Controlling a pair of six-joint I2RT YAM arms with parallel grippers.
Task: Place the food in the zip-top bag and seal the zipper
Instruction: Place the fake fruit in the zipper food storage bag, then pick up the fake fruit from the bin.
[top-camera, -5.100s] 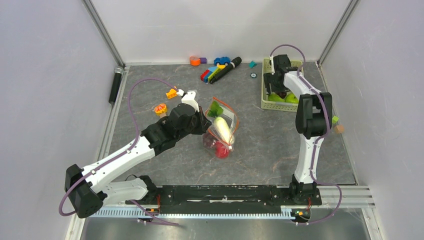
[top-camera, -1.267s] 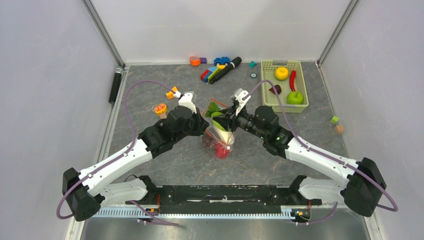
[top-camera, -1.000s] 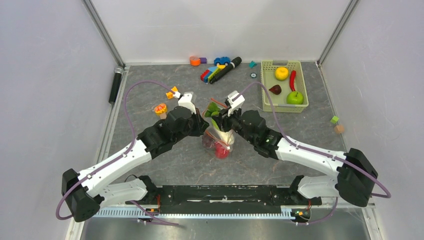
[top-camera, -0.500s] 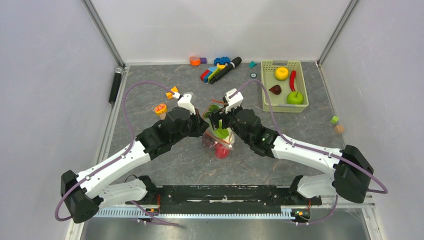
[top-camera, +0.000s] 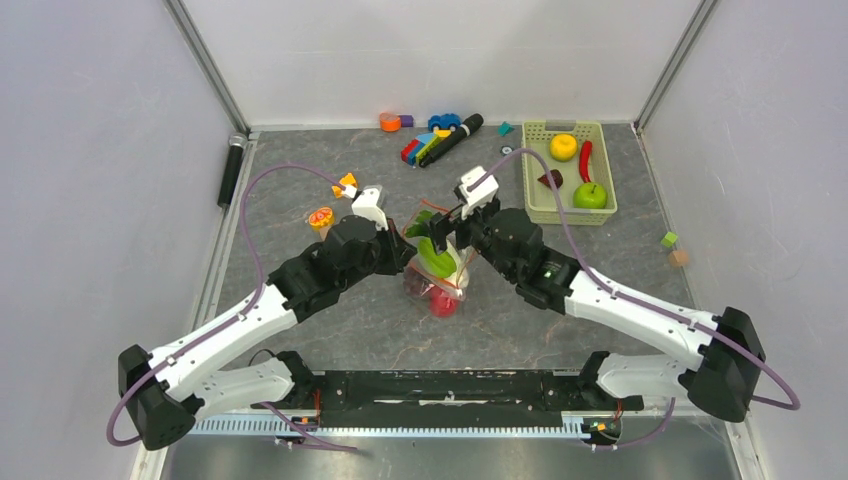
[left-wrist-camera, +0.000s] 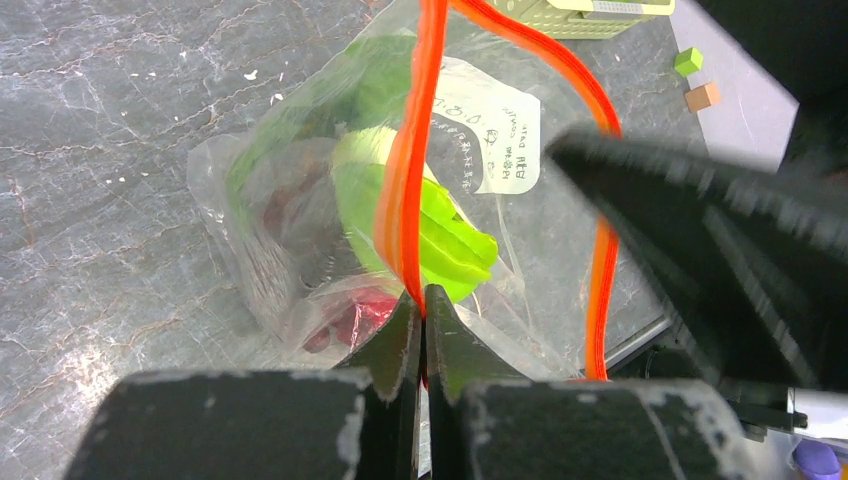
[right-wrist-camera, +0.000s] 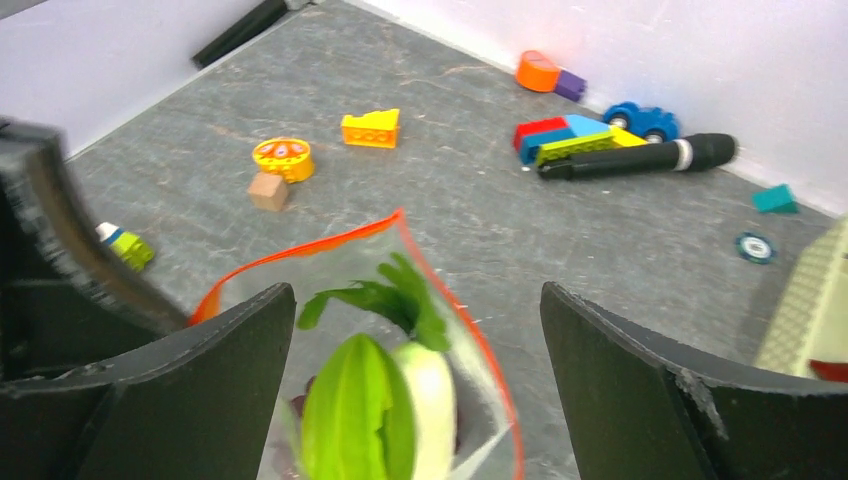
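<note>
Where the two arms are meeting: mid-bench (top-camera: 350, 330), over the zip-top bag (top-camera: 441, 283), which is lying between them with its mouth pointing toward the far wall.
Left gripper (left-wrist-camera: 421, 310): fingers are pressing together, pinching the red-orange zipper (left-wrist-camera: 405, 200) on one side of the mouth and holding that edge up off the bench.
Right gripper (right-wrist-camera: 415, 290): fingers are standing wide apart just above the bag's mouth, gripping nothing.
Zipper: the two strips are bowing apart, so the mouth is gaping; the slider tab cannot be made out.
Food in the bag: a green vegetable (right-wrist-camera: 355, 410) is sitting in the mouth directly below the right gripper, touching a white radish (right-wrist-camera: 428, 385) with green leaves; a red piece (top-camera: 442, 301) is lying at the closed end, nearest the arm bases.
Food outside the bag: a yellow fruit (top-camera: 563, 147), a red chili (top-camera: 585, 160), a dark red piece (top-camera: 549, 179) and a green apple (top-camera: 590, 195) are lying in the pale green basket (top-camera: 560, 217) at the far right, well apart from the bag.
Other items: toy blocks (top-camera: 425, 148) and a black microphone (top-camera: 455, 138) are lying along the far wall; an orange-slice toy (top-camera: 320, 217) is sitting left of the bag.
</note>
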